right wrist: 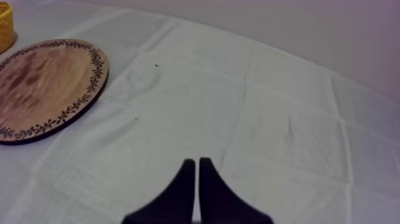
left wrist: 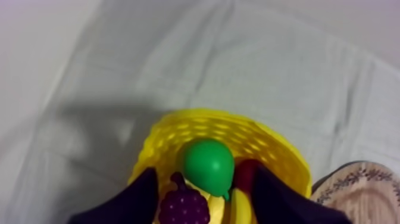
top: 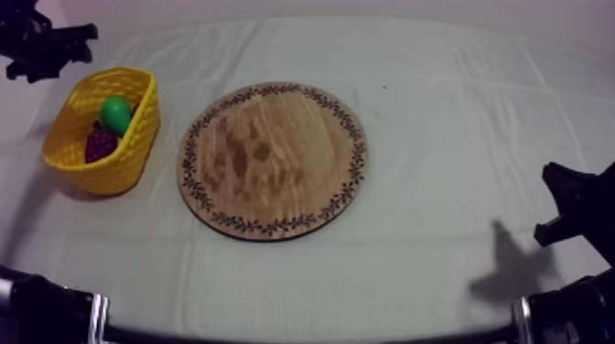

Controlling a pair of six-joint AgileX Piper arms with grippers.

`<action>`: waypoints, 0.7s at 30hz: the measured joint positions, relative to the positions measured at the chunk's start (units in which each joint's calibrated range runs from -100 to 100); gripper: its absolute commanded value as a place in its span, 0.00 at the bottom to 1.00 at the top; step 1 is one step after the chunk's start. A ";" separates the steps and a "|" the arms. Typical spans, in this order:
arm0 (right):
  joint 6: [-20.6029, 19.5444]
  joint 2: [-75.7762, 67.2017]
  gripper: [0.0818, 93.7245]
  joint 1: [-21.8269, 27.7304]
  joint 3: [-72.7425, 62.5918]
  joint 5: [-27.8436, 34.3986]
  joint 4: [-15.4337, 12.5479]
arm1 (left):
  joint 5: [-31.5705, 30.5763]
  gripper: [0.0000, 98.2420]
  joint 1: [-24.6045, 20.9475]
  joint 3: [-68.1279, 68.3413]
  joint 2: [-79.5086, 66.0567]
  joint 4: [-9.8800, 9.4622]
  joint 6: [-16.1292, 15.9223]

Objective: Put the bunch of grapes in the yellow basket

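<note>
The bunch of grapes (top: 99,142) is dark purple and lies inside the yellow basket (top: 137,137) at the table's left, beside a green pear (top: 115,112). The round wooden board (top: 273,160) in the middle carries nothing. My left gripper (top: 84,44) hangs above the basket. In the left wrist view its fingers (left wrist: 143,199) stand apart above the basket (left wrist: 280,155), with the grapes (left wrist: 183,207), the pear (left wrist: 208,167), a banana (left wrist: 239,207) and a small red fruit (left wrist: 246,171) below them. My right gripper (right wrist: 196,162) is shut on nothing over bare cloth.
The right arm (top: 572,206) rests low at the right edge, well away from the board (right wrist: 44,83). Wide cloth lies between the board and that arm. The basket's corner (right wrist: 5,27) lies beyond the board in the right wrist view.
</note>
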 measured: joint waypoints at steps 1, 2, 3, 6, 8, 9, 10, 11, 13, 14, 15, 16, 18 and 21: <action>0.00 0.00 0.00 0.00 0.00 0.00 0.00 | -1.09 0.38 -0.46 0.60 -1.70 0.59 -0.51; 0.00 0.00 0.00 0.00 0.00 0.00 0.00 | -2.41 0.34 -1.01 1.38 -3.52 1.37 -1.21; 0.00 0.00 0.00 0.00 0.00 0.00 0.00 | -3.36 0.30 -1.47 2.07 -4.99 2.01 -1.90; 0.00 0.00 0.00 0.00 0.00 0.00 0.00 | -6.84 0.22 -2.76 4.91 -10.79 4.10 -4.65; 0.00 0.00 0.00 0.00 0.00 0.00 0.00 | -8.08 0.17 -2.84 6.91 -14.72 4.65 -6.13; 0.00 0.00 0.00 0.00 0.00 0.00 0.00 | -8.26 0.15 -2.84 7.88 -16.61 4.79 -6.69; 0.00 0.00 0.00 0.00 0.00 0.00 0.00 | -8.61 0.14 -2.84 8.66 -18.11 4.89 -7.01; 0.00 0.00 0.00 0.00 0.00 0.00 0.00 | -9.24 0.12 -2.84 9.69 -20.05 5.03 -7.26; 0.00 0.00 0.00 0.00 0.00 0.00 0.00 | -9.65 0.10 -2.84 11.72 -23.49 5.03 -7.42; 0.00 0.00 0.00 0.00 0.00 0.00 0.00 | -9.90 0.09 -2.78 12.92 -25.43 5.08 -7.60; 0.00 0.00 0.00 0.00 0.00 0.00 0.00 | -10.27 0.08 -2.66 14.25 -27.37 5.11 -7.79; 0.00 0.00 0.00 0.00 0.00 0.00 0.00 | -10.77 0.08 -2.62 15.71 -28.91 5.11 -7.84; 0.00 0.00 0.00 0.00 0.00 0.00 0.00 | -12.20 0.07 -2.45 19.01 -32.88 5.05 -7.81; 0.00 0.00 0.00 0.00 0.00 0.00 0.00 | -13.51 0.07 -3.31 23.98 -39.55 5.80 -8.41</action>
